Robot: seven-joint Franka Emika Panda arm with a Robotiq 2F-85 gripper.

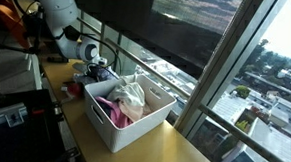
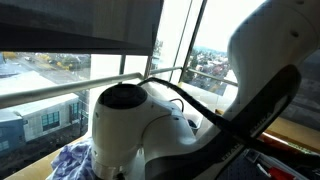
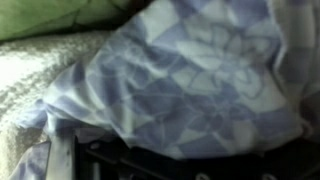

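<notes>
Directly beneath claw, blue patterned cloth is seen close up, crumpled, not yet gripped or lifted. Claw is spread wide, nothing pinched. Cloth appears to lie just outside white basket, beside claw; other garments are piled inside basket.

On the light wooden table, the white plastic basket of crumpled clothes stands beside the tall glass window. The blue-and-white patterned cloth lies at its far end, close under my gripper.
</notes>
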